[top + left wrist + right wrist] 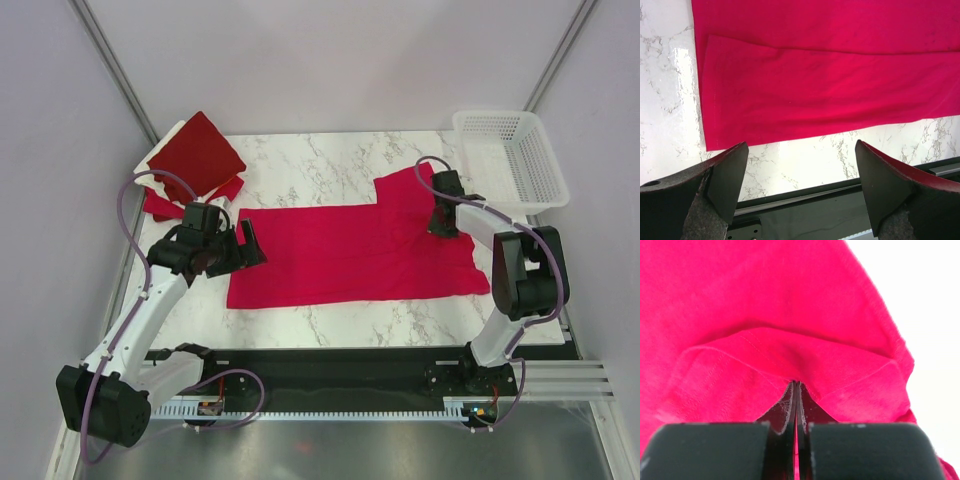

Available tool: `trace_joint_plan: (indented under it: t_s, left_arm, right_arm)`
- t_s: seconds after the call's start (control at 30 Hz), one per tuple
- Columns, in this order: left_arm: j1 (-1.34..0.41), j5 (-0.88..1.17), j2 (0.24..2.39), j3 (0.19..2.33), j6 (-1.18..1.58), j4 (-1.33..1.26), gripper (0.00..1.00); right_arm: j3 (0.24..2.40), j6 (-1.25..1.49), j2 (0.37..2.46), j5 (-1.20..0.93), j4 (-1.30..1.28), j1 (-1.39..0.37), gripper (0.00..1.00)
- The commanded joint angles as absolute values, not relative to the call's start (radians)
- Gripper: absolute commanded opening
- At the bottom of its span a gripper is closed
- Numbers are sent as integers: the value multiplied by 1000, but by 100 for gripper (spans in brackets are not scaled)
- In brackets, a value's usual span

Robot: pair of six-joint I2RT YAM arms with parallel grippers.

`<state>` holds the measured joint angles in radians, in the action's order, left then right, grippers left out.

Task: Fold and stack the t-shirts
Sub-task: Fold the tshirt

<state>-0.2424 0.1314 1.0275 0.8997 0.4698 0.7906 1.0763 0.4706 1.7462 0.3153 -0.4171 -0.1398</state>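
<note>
Inventory as I see it from my station, left to right.

1. Back-left corner of the table [330, 165]: a dark red t-shirt [197, 152], folded. It lies on a cream t-shirt [160, 150], with a red t-shirt [165, 205] under both on the near side.
2. Left end effector [802, 175]: jaws spread wide, nothing between them. It is poised at the left edge of item 3.
3. Crimson t-shirt [350, 250]: spread flat mid-table, with one layer lapped lengthwise over another and a sleeve at back right.
4. Right end effector [796, 390]: jaws pinched together on a raised ridge of the crimson t-shirt, beside that sleeve.
5. White lattice basket [510, 155]: back-right corner.
</note>
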Motion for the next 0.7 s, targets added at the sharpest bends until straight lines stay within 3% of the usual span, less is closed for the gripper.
trace_joint_plan:
  t_s: [0.0,0.33,0.43,0.47,0.5,0.67]
  left_arm:
    - [-242,115,1026,900,436,776,95]
    - [-244,117,1028,899,436,776,95]
    - [-244,117,1028,899,434,776,95]
    - [-244,117,1028,899,434,776,95]
    - [-242,117,1029,899,434,776,95]
    - [-244,114,1029,899,436,778,95]
  right_arm:
    - [1161,474,1726,340,-408,-120,0]
    - [1428,425,1865,356,-475,-48,0]
    - [1509,404,1919,353,-511,-35,45]
    - [1528,400,1928,359,-520,-35,70]
    - [1563,399,1942,365,-535,-35,78]
    - [1661,391,1948,305,-538,-37,80]
